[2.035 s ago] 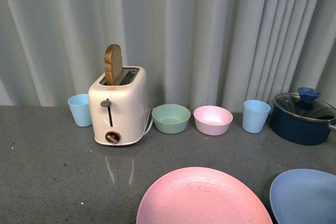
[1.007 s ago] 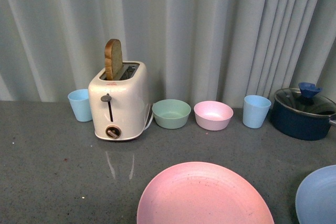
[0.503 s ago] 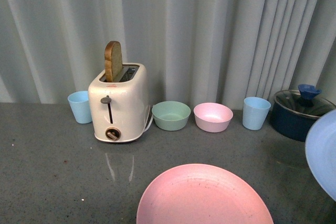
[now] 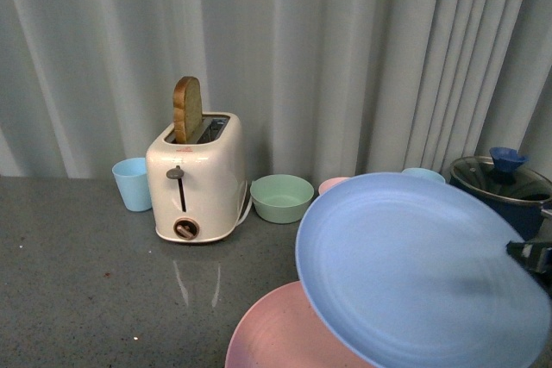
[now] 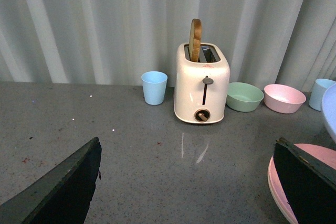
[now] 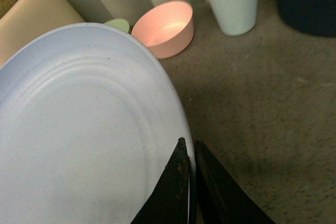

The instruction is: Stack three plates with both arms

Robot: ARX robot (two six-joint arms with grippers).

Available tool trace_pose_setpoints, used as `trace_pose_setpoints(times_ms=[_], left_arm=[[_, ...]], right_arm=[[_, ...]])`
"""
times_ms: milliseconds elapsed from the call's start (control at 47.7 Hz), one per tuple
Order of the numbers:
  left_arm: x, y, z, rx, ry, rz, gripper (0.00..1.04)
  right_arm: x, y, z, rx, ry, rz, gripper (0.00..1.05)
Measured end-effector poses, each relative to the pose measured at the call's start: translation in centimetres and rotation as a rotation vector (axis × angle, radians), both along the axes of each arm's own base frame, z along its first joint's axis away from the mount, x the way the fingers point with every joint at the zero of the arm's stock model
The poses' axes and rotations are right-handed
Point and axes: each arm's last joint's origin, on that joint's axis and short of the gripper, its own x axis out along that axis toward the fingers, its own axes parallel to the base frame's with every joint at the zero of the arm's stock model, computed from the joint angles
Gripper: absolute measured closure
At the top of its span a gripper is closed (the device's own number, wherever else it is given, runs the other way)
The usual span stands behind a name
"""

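Blue plate point(image 4: 414, 273) in the air at four o'clock, tilted, its rim pinched tight by the right gripper point(image 6: 189, 148), overlapping the pink plate point(image 4: 267, 335) at six o'clock! Left gripper point(image 5: 186, 150) gapes wide, empty. Nothing stacked yet, and the third plate isn't in sight.

Left gripper point(image 5: 187, 142), as I see it from here: the left fingers point(image 5: 63, 187) are two broad, flat, matte black wedges, each with a paler grey-olive strip along the edge facing the other finger. Right gripper point(image 6: 189, 141): the right fingers point(image 6: 176, 192) are smooth black blades narrowing to sharp points. Behind them the front camera catches only a small black block point(image 4: 535, 258) with a grey patch.
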Motion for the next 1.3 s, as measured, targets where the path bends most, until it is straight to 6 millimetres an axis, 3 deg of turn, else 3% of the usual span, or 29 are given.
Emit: trace_pose_setpoints(times_ms=[483,1301], left_arm=[[0.0,0.0,0.0,0.0,0.0,0.0,0.07],[0.0,0.0,0.0,0.0,0.0,0.0,0.07]], right_arm=[[1.5,4.9,-3.5,0.07,0.204,0.084,1.01],[0.7,5.2,-5.5,-0.026,0.322,0.125,1.01]])
